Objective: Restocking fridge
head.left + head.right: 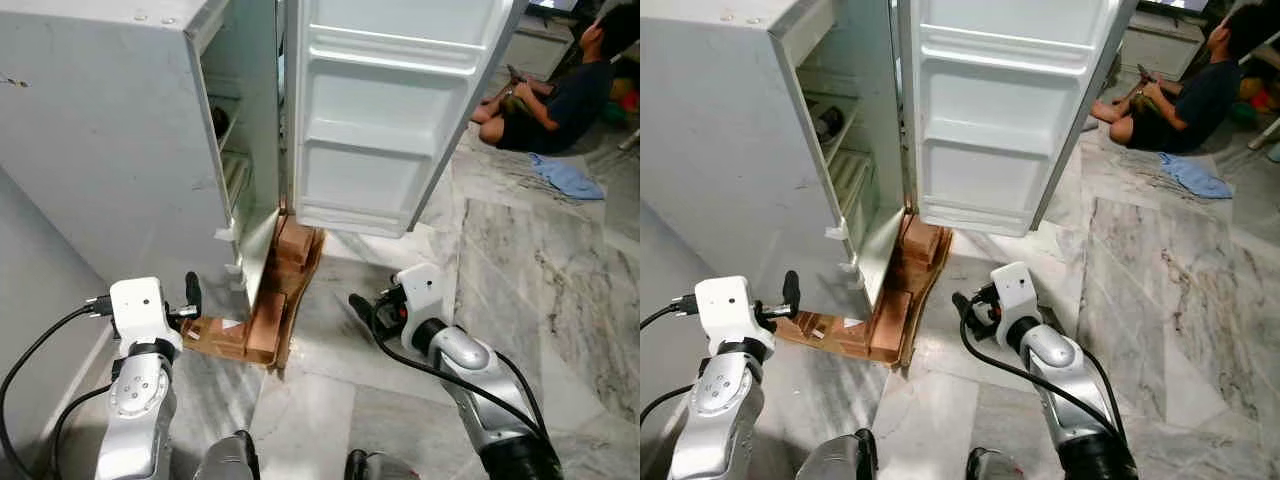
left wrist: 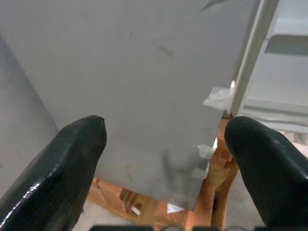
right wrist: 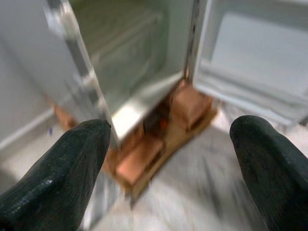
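Note:
The grey fridge [image 1: 120, 150] stands in front of me with its door [image 1: 380, 120] swung wide open; the door's white racks look bare. Inside, the shelves [image 1: 230, 130] are seen at a steep angle, with something dark on the upper one. My left gripper [image 1: 190, 298] is raised low at the fridge's side wall, open and holding nothing [image 2: 163, 159]. Held low in front of the open compartment, my right gripper [image 1: 362, 308] is open too and holds nothing [image 3: 168, 159].
The fridge rests on bricks and a wooden base [image 1: 270, 310] that stick out onto the marble floor [image 1: 520, 260]. A person [image 1: 560, 95] sits on the floor at the far right, beside a blue cloth [image 1: 567, 178]. A grey wall [image 1: 30, 270] runs along my left.

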`<state>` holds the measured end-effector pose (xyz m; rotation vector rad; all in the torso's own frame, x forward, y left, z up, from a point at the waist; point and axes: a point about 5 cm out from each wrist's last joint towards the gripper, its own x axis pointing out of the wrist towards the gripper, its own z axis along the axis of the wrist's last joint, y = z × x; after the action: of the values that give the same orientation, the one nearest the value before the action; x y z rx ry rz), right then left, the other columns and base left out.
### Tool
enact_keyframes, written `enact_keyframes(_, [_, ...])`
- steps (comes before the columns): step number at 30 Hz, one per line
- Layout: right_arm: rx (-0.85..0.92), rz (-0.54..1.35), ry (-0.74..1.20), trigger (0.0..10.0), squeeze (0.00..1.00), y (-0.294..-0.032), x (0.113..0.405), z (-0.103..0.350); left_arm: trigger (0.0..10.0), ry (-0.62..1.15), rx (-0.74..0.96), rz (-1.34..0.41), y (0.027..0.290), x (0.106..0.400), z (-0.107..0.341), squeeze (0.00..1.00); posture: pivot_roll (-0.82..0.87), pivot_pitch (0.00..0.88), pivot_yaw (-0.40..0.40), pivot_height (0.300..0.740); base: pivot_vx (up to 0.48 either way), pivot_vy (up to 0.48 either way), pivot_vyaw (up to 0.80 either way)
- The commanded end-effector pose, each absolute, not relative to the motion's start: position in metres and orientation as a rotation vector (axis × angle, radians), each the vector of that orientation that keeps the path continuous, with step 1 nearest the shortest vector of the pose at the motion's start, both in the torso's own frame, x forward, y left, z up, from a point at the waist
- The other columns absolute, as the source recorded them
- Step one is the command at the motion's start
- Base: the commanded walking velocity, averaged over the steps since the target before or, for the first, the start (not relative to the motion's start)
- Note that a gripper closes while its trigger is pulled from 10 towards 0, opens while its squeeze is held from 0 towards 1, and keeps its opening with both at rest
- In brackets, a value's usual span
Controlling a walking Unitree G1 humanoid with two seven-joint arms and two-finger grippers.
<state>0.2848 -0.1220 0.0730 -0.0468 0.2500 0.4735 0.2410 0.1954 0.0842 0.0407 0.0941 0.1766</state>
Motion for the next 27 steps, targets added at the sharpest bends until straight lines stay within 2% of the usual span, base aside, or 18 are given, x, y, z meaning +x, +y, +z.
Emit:
enact_keyframes(1, [-0.022,0.421,0.215,10.0,0.00,-0.125,0.290,0.077,10.0,0.092,0.034,0.166,0.189,0.242,0.085,0.00,0.03,0.072,-0.011,0.740,0.000,-0.431,0.00])
enact_keyframes(3, [-0.012,0.381,0.205,10.0,0.00,-0.128,0.292,0.078,10.0,0.092,0.024,0.170,0.186,0.243,0.085,0.00,0.02,0.070,-0.001,0.740,0.000,-0.454,0.00])
enact_keyframes(7, [-0.063,0.363,0.061,10.0,0.00,-0.128,0.295,0.105,10.0,0.080,0.036,0.121,0.174,0.252,0.089,0.00,0.00,0.067,0.012,0.740,0.000,-0.458,0.00])
enact_keyframes(17, [-0.104,0.362,0.060,10.0,0.00,-0.123,0.290,0.099,10.0,0.092,0.028,0.098,0.165,0.259,0.087,0.00,-0.01,0.063,0.005,0.740,0.000,-0.458,0.00])
enact_keyframes(19, [-0.142,0.344,0.040,10.0,0.00,-0.123,0.290,0.099,10.0,0.099,0.032,0.094,0.163,0.259,0.085,0.00,-0.01,0.059,0.002,0.740,0.279,-0.386,0.00])
enact_keyframes(27, [-0.080,0.338,0.019,10.0,0.00,-0.122,0.293,0.100,10.0,0.125,0.047,0.130,0.172,0.259,0.077,0.00,-0.01,0.046,0.001,0.740,0.319,-0.354,0.00])
